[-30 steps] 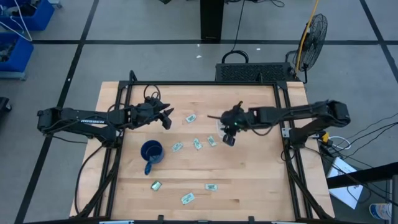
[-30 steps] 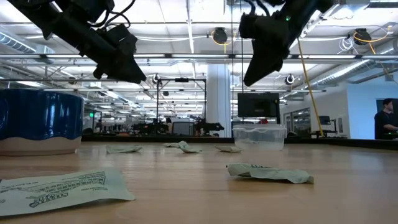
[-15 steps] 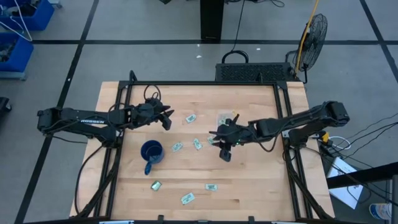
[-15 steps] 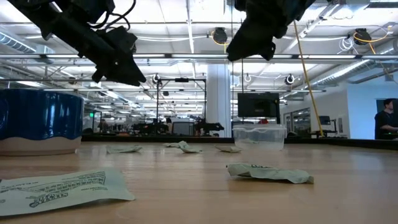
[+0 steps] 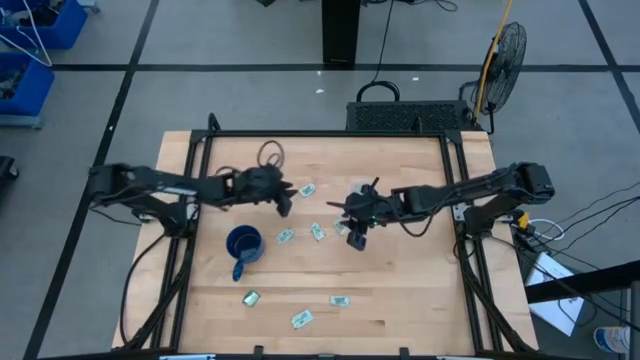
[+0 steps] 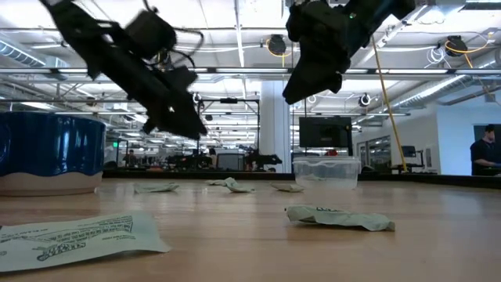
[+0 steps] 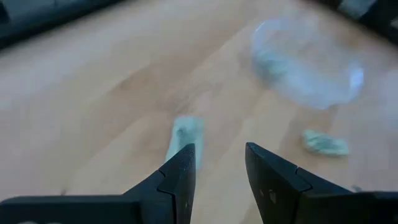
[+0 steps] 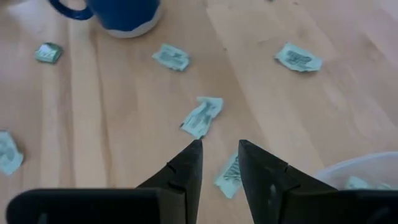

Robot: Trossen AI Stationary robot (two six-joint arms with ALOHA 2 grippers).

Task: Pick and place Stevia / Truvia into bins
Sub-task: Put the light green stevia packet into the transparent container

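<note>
Packets lay scattered on the table point(image 5: 400, 290), each with its long axis at a different angle; one point(image 8: 201, 116) ahead of the right gripper point(image 8: 219, 163) ran lengthwise toward its fingertips. Both the right gripper and the left gripper point(image 7: 219, 163) hovered slightly open, holding nothing. The left one pointed at a packet point(image 7: 185, 132) lying end-on between it and the bin point(image 7: 306, 62). A mug point(image 5: 243, 244) stood near the left arm.

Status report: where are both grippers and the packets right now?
Left gripper open above a packet. Right gripper open, empty, over packets beside the clear bin. Several packets loose on the table. Blue mug off to the side, nothing blocking.
</note>
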